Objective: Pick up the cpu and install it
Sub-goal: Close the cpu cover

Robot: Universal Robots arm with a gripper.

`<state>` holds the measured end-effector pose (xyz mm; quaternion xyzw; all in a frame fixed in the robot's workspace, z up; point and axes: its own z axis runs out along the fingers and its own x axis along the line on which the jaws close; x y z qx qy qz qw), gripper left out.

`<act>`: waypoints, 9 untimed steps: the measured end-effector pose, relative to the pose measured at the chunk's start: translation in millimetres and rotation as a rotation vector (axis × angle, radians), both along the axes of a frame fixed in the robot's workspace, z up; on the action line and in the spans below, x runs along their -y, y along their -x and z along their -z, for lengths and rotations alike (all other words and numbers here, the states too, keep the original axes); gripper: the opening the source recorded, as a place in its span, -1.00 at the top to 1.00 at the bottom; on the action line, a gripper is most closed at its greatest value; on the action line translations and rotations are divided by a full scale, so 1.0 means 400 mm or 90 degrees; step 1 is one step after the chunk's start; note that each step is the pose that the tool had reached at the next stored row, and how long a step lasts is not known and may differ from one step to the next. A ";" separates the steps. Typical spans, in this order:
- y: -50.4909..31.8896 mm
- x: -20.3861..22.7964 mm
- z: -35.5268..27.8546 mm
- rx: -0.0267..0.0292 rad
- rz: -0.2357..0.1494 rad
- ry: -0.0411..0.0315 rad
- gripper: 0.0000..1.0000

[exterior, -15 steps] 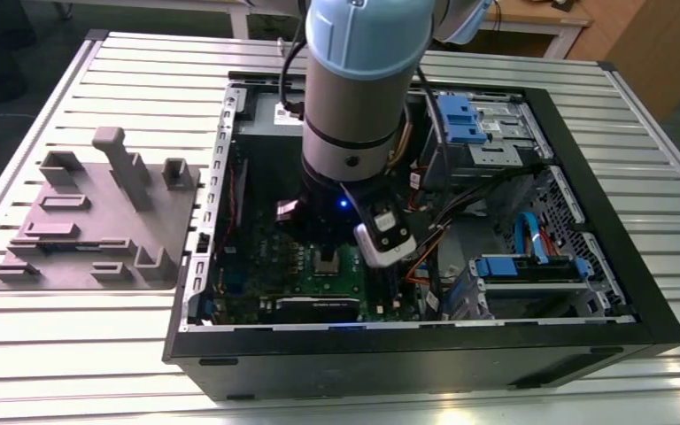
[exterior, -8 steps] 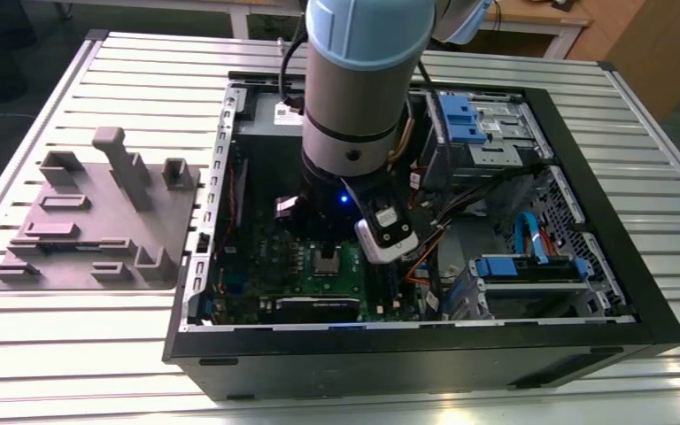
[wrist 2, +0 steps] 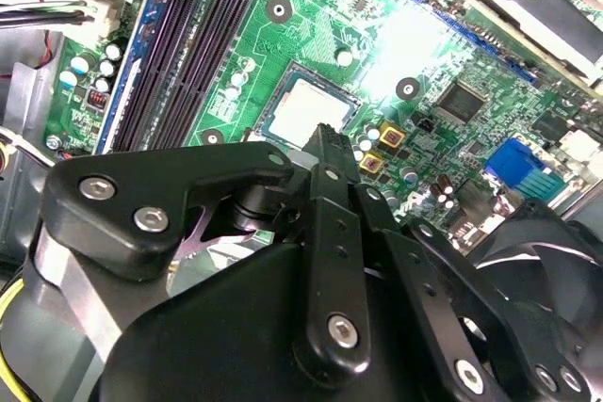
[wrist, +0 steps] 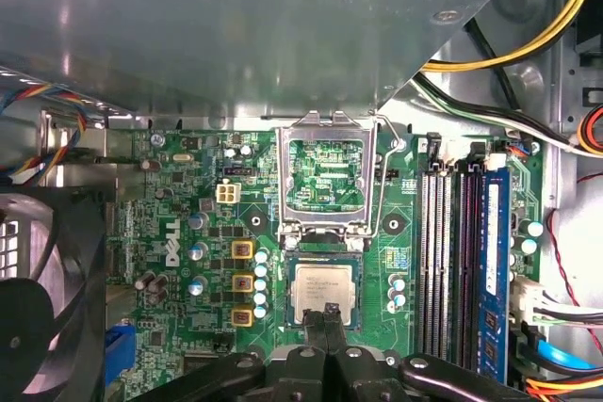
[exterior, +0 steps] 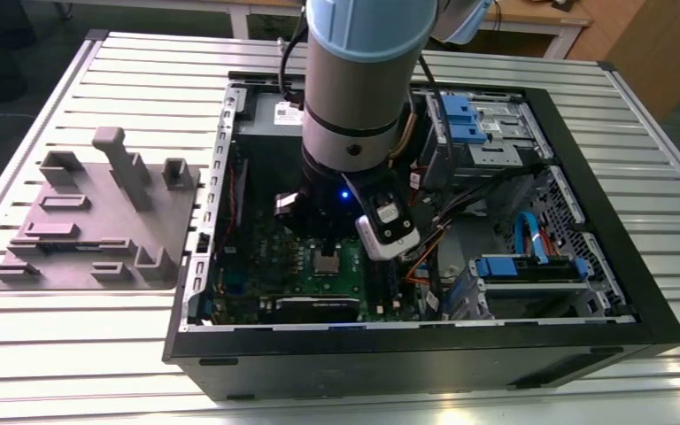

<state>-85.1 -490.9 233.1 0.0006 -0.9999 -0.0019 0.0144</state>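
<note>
Cpu [wrist: 323, 287] seated in the motherboard [wrist: 179, 223] socket, with the gripper [wrist: 330, 311] closed at its edge.
The cpu lies flat in the socket, and the metal retention frame [wrist: 332, 127] stands swung open just beside it. The gripper's fingers are pressed together, holding nothing. The open computer case [exterior: 435, 345] rests on the desk [exterior: 81, 354], at the exterior view's right of a grey fixture tray [exterior: 92, 221].

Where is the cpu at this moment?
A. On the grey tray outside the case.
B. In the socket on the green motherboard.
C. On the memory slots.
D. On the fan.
B: in the first wrist view the cpu lies flat in the socket on the green motherboard, beside the swung-open metal frame, with the gripper at its edge.
</note>
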 end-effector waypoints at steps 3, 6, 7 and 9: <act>0.000 0.000 0.000 -0.0001 0.000 0.0001 0.80; 0.000 0.000 0.000 -0.0001 -0.011 0.0002 0.80; 0.000 0.000 0.000 -0.0001 -0.019 0.0001 0.80; 0.000 0.000 0.000 -0.0001 -0.037 0.0001 0.80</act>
